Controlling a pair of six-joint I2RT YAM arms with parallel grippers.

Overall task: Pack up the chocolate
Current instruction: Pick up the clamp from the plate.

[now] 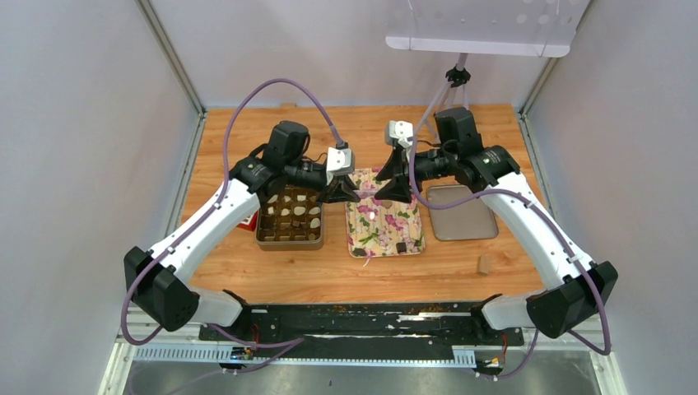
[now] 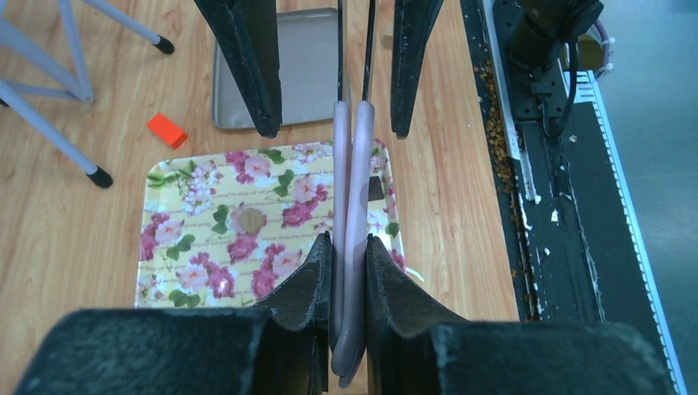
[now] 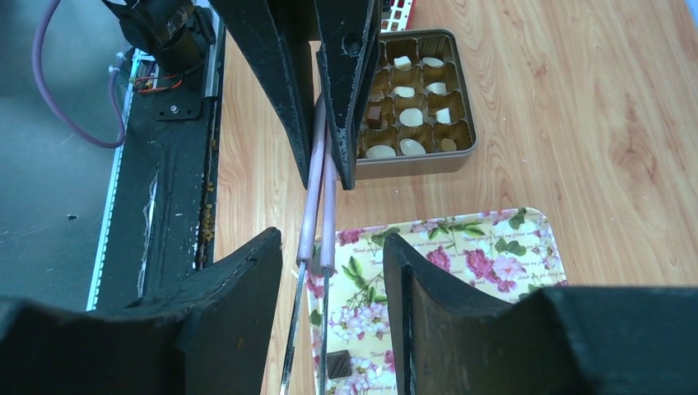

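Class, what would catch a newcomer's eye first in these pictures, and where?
Over a flowered tray in the middle, the left claw is shut on pink tongs, with the right claw open around them. Left of the tray sits a tin partly filled with chocolates.

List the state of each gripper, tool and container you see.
left gripper: shut on the tongs
right gripper: open, astride the tongs' thin tips
tongs: in the air, pink handles clamped
box: open, partly filled with chocolate
floral tray: holding a few loose pieces
grey lid: off, flat on the table
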